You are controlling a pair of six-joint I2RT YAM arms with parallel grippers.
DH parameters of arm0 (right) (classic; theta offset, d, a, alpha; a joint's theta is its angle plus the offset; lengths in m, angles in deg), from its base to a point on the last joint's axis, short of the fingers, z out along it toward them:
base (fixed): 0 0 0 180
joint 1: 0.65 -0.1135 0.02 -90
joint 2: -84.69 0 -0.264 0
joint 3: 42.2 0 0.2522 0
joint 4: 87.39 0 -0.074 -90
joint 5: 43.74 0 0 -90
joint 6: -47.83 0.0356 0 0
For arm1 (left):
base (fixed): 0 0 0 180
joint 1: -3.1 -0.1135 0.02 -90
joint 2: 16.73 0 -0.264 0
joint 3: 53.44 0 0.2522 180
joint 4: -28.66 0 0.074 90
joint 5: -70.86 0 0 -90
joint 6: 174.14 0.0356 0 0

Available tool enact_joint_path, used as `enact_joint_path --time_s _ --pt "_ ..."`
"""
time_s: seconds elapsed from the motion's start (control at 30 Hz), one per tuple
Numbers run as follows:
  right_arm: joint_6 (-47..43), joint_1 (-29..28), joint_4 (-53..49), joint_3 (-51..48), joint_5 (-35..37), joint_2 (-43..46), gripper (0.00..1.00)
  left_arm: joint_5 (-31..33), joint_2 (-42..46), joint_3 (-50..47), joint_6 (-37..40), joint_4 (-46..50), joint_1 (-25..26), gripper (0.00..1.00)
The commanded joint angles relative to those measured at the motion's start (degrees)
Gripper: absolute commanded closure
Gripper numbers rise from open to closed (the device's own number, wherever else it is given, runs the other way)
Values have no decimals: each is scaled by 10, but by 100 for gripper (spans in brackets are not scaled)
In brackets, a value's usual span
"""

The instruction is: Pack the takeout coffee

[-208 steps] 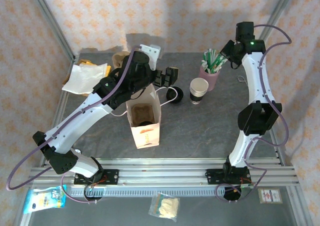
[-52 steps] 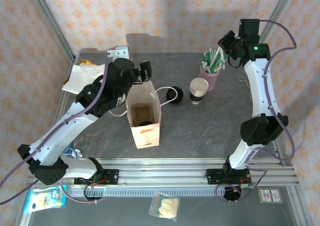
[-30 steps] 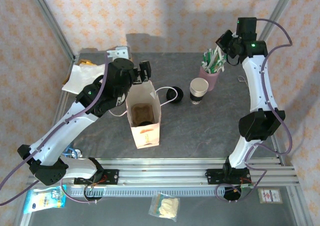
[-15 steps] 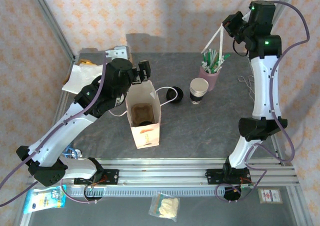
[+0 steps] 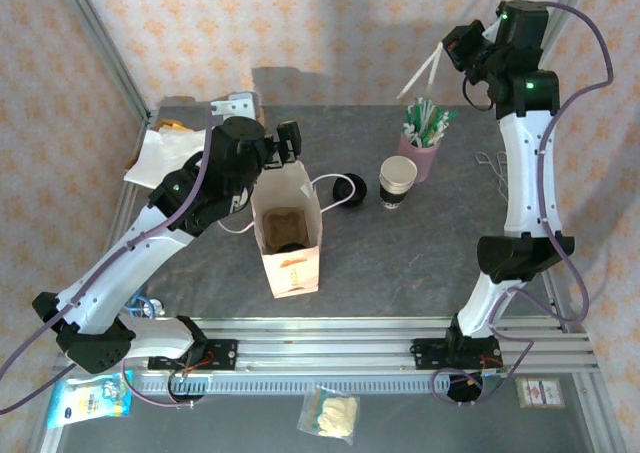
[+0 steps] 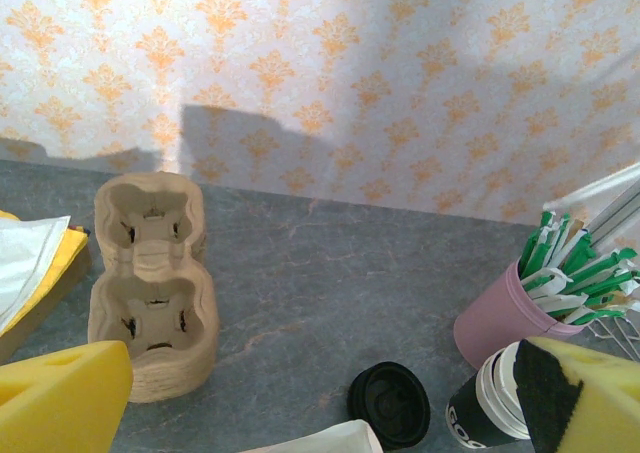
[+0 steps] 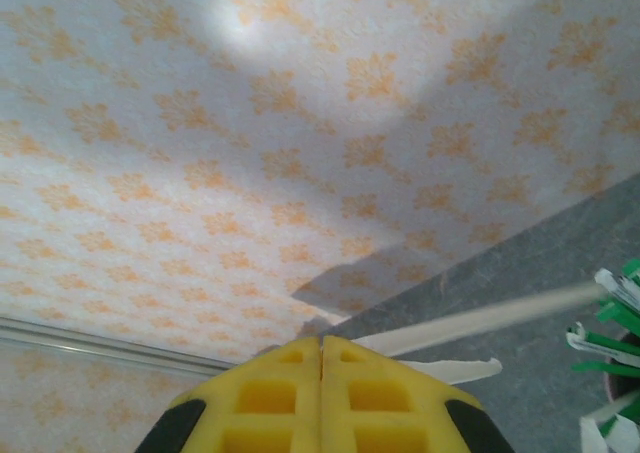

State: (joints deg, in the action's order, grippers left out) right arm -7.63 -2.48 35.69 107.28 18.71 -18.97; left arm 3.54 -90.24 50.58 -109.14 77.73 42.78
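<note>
The takeout coffee cup [image 5: 397, 181] stands uncovered right of centre, white with a dark lower band, and appears at the lower right of the left wrist view [image 6: 488, 409]. Its black lid [image 5: 348, 188] lies on the table just left of it [image 6: 390, 403]. My left gripper [image 5: 287, 141] hovers open over the back edge of the open paper bag [image 5: 288, 235], its yellow fingers [image 6: 60, 398] wide apart with nothing between them. High at the back right, my right gripper [image 5: 457, 49] is shut on two white wrapped straws [image 7: 480, 318], which slant down toward the pink straw cup [image 5: 420, 151].
A brown pulp cup tray [image 6: 150, 283] sits at the back left, beside white and yellow napkins [image 5: 170, 153]. The pink cup holds several green-and-white straws [image 6: 575, 273]. Snack packets [image 5: 330, 413] lie in front of the base rail. Metal frame posts flank the table.
My right gripper has risen from the pink cup toward the back wall, pulling two white straws up and out. The left arm has moved sideways; the bag, cup and lid have not moved.
</note>
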Motion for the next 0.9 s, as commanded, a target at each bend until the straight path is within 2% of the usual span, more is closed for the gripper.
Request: enact_joint_path --time_s 0.0,0.67,0.87 --pt "12 0 36 25 -10 5 100 -6 5 4 7 -5 -5 1" --pt "12 0 -11 -108 45 56 100 -11 3 5 5 -5 -6 1" --pt "17 18 -16 -128 64 69 100 -3 9 2 6 -1 -6 1"
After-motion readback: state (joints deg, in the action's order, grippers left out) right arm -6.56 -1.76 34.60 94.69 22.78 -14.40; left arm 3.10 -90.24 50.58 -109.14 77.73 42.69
